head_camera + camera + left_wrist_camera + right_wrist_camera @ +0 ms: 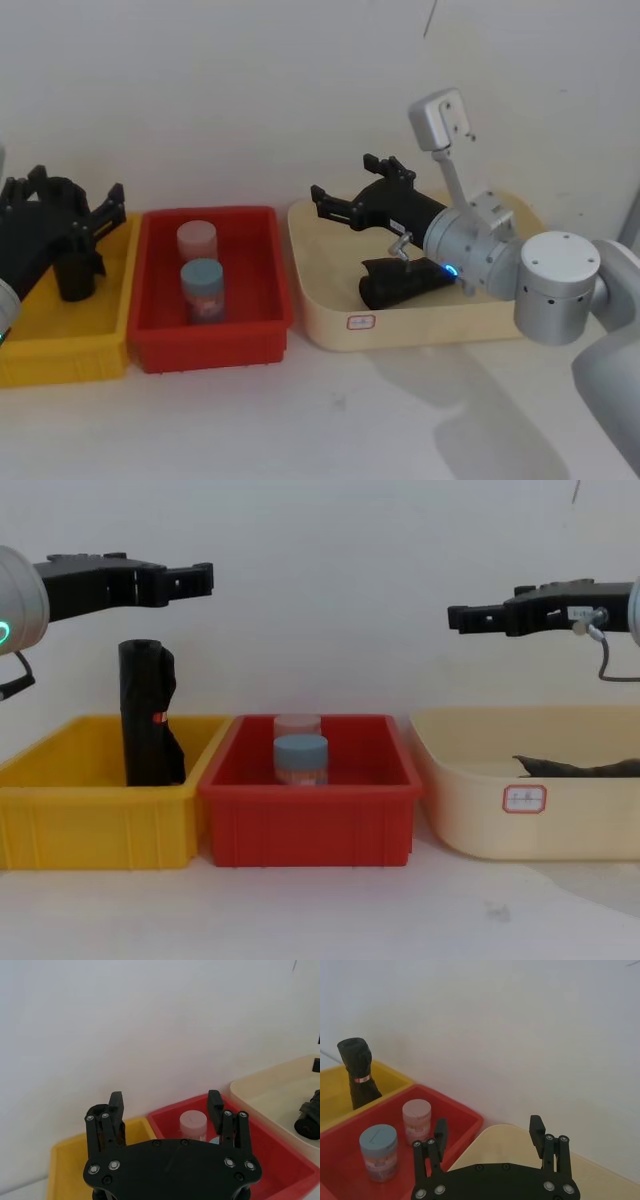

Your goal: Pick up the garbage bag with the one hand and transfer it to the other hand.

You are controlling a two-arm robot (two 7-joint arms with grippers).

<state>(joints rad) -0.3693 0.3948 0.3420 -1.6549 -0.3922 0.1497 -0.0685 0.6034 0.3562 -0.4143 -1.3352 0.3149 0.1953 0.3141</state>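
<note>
The garbage bag is crinkled black plastic with a dull sheen. The yellow bin and red bin are smooth, glossy plastic — the beige tray looks matt. The left gripper and right gripper are matt black, with shiny metal screw heads. The tabletop is smooth, matt white.

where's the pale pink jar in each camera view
Head view: the pale pink jar at the back of the red bin.
Chest view: the jar at centre, partly behind the blue-lidded jar.
Left wrist view: the jar between the fingers of the left hand.
Right wrist view: the jar just beyond the blue-lidded jar.
Shared landmark: the red bin that holds it.
</note>
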